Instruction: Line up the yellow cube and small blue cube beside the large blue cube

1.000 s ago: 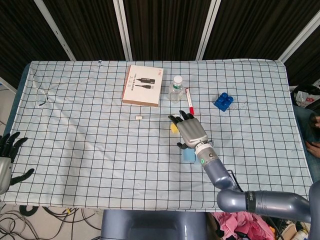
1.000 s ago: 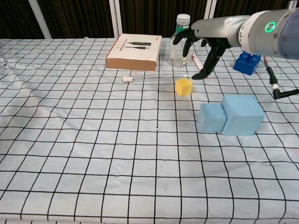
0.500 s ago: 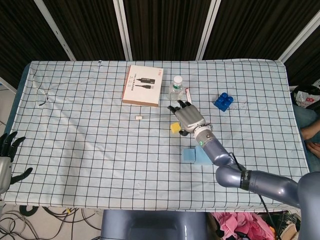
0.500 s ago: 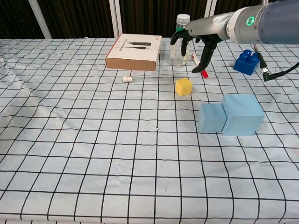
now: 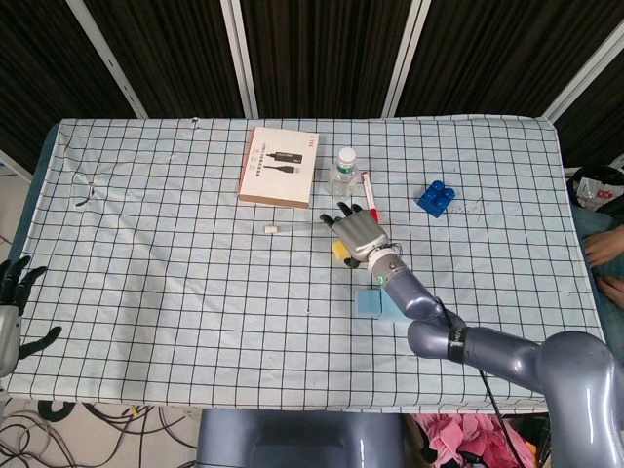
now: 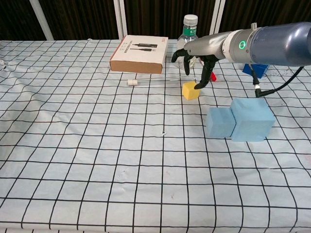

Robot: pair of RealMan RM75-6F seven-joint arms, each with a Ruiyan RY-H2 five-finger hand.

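1. Sitting nearest the robot on the white black-gridded tablecloth [image 6: 97, 160], the small blue foam cube [image 6: 220, 123] is touching the left face of the large blue foam cube [image 6: 251, 119], the two forming a row.
2. Lying just beyond them, apart from the row, the small yellow foam cube [image 6: 190, 91] is resting on the cloth.
3. Reaching over that yellow cube, the right hand [image 6: 197, 56] is holding nothing, its dark fingers spread and pointing downward, one fingertip at the cube's top right edge.
4. Standing farther back are a clear plastic bottle with a white cap [image 6: 188, 34], a flat brown cardboard box [image 6: 138, 54], a red marker [image 5: 368, 198] and a blue toy brick [image 5: 437, 199].
5. Hanging at the table's left edge, the left hand [image 5: 14, 310] is empty with fingers apart.
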